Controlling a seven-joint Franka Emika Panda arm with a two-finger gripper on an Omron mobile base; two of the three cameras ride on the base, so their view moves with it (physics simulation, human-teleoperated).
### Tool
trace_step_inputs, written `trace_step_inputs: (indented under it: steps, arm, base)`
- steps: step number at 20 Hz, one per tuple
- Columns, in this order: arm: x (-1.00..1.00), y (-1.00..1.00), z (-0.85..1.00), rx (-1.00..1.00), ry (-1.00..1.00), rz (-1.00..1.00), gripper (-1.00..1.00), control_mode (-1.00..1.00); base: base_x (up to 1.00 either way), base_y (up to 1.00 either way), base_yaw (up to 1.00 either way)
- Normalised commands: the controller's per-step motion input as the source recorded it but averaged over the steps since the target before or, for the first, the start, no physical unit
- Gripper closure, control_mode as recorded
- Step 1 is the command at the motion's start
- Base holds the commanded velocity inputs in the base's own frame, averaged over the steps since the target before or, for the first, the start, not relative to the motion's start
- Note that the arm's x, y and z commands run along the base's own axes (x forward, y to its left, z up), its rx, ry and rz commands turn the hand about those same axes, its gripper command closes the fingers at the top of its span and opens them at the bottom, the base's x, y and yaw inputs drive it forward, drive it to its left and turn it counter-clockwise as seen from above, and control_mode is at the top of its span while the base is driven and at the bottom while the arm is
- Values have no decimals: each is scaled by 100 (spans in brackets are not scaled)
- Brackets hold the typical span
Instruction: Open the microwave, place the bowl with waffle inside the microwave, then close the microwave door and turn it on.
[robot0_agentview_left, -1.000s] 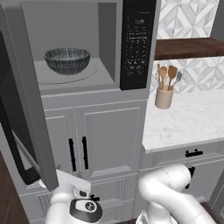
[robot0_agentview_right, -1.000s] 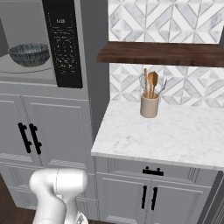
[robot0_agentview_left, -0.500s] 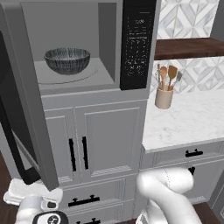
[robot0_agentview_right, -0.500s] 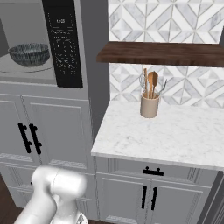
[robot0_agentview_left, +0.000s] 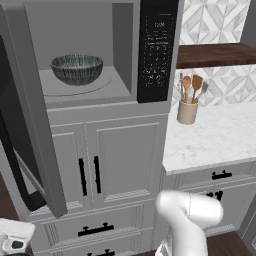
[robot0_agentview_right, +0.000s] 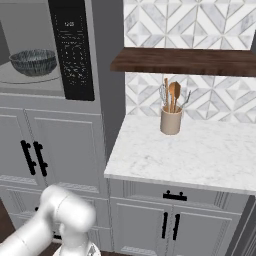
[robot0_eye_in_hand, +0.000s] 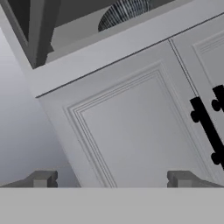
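Low down, end effector (robot0_eye_in_hand: 112, 180) jaws wide, facing cabinet door (robot0_eye_in_hand: 131, 131), bowl (robot0_eye_in_hand: 124, 12) above.

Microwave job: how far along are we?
Done: the microwave door is swung open and the bowl sits on the turntable inside the microwave. In hand: nothing; the gripper hangs low by the cabinets, fingers apart and empty. Left: shut the door, then press the keypad to start it.

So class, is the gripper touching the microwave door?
Apart. The hand view shows the gripper open over a cabinet panel, with the microwave door far off at the top corner.
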Motion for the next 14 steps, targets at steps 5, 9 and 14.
trace_step_inputs:
  steps: [5, 9, 14]
  arm:
    - [-5, 78, 77, 0, -7, -4, -100, -100]
    - [0, 10, 34, 0, -6, -8, -100, -100]
    - [0, -13, 36, 1, -2, -15, -100, -100]
  base:
    - [0, 0, 0]
    - [0, 0, 0]
    - [0, 0, 0]
